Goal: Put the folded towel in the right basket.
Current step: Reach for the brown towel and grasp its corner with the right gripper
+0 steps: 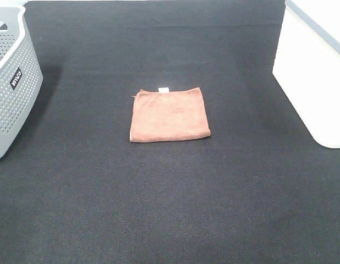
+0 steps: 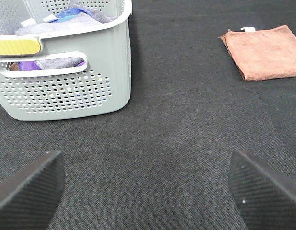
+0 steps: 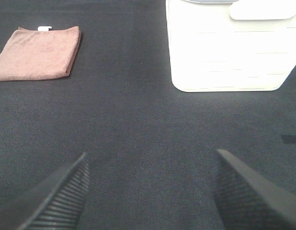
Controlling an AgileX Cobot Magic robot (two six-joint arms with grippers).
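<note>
The folded towel (image 1: 169, 114), a flat rust-brown square with a small white tag on its far edge, lies in the middle of the dark mat. It also shows in the left wrist view (image 2: 265, 58) and the right wrist view (image 3: 39, 52). The right basket (image 1: 314, 71), a white plain-sided bin, stands at the right edge; its wall fills part of the right wrist view (image 3: 227, 50). Neither arm shows in the exterior high view. My left gripper (image 2: 148, 191) is open and empty, well short of the towel. My right gripper (image 3: 150, 191) is open and empty, apart from towel and basket.
A grey perforated basket (image 1: 10, 82) with a dark label stands at the left edge; the left wrist view shows cloths (image 2: 71, 17) inside it. The dark mat (image 1: 170, 209) covers the whole table.
</note>
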